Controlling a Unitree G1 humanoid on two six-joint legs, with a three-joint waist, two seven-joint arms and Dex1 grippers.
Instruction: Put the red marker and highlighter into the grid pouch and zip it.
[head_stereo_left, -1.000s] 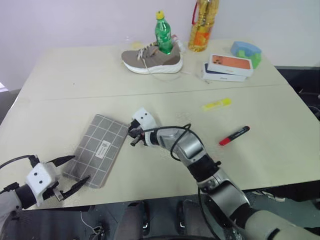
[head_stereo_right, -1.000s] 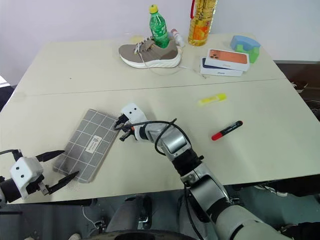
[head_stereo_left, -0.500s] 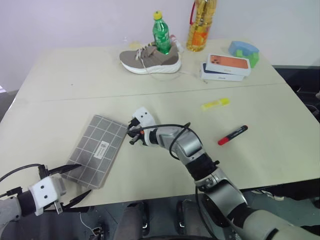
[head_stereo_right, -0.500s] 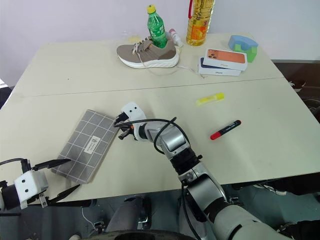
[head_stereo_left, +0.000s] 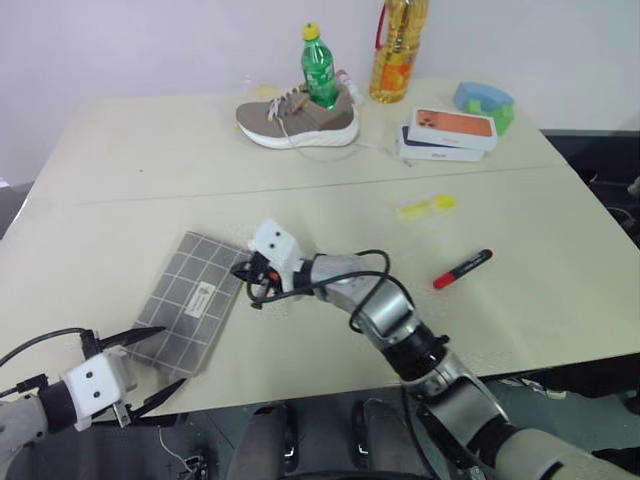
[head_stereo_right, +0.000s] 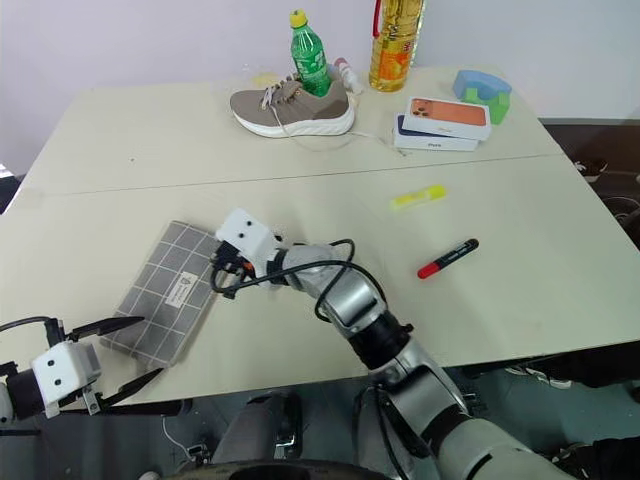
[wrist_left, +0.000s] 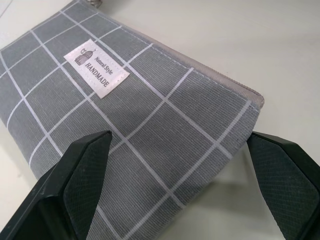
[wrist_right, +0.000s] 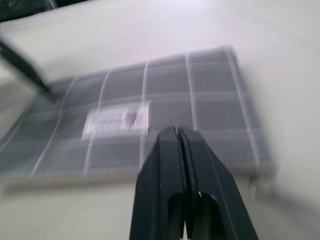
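One grid pouch (head_stereo_left: 192, 312) lies flat near the bench's (head_stereo_left: 150, 170) front-left edge. One highlighter (head_stereo_left: 428, 207) and one red marker (head_stereo_left: 464, 268) lie well apart from it. Left pincer (head_stereo_left: 150, 368) gapes at the pouch's near corner; right pincer (head_stereo_left: 250, 287) is pressed together over its far edge.

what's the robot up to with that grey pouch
It is working on the grid pouch, which lies flat on the table. The left claw is open, straddling the pouch's near corner. The right claw is shut, at the pouch's long edge. The red marker and highlighter lie loose on the table, not yet packed.
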